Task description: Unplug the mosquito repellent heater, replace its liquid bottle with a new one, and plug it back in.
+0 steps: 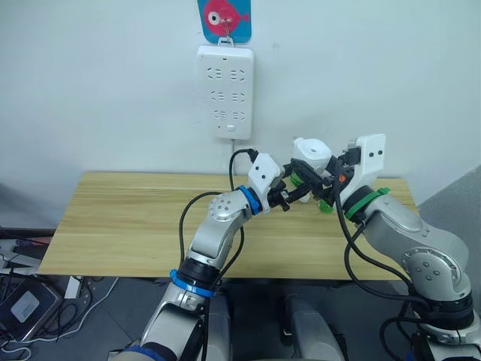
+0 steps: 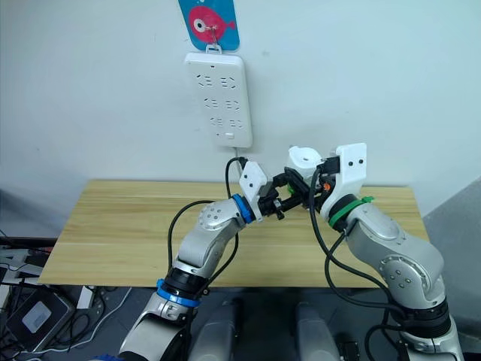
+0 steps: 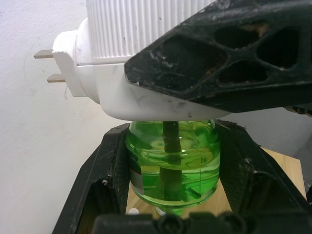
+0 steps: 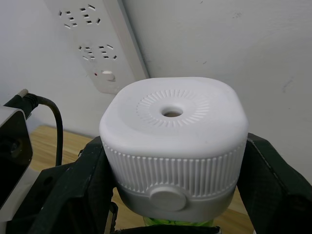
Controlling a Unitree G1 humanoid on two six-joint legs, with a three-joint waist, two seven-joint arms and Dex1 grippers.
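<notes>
Above the table point(image 1: 135, 226), right tool point(image 4: 170, 195) clamps the mosquito repellent heater point(image 4: 173, 146).

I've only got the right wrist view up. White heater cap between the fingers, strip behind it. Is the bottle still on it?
Observer: Yes. A green liquid bottle hangs under the mosquito repellent heater, and the left gripper is opening around it, one finger each side.
Operator: Heater unplugged?
Observer: Yes. Its two metal prongs are bare in the left wrist view, and the head views show it held above the wooden table, away from the wall power strip.
Operator: What's holding the heater?
Observer: The right gripper, closed on its ribbed sides.
Operator: Spare bottle on the table?
Observer: I can't make one out in the head views.
</notes>
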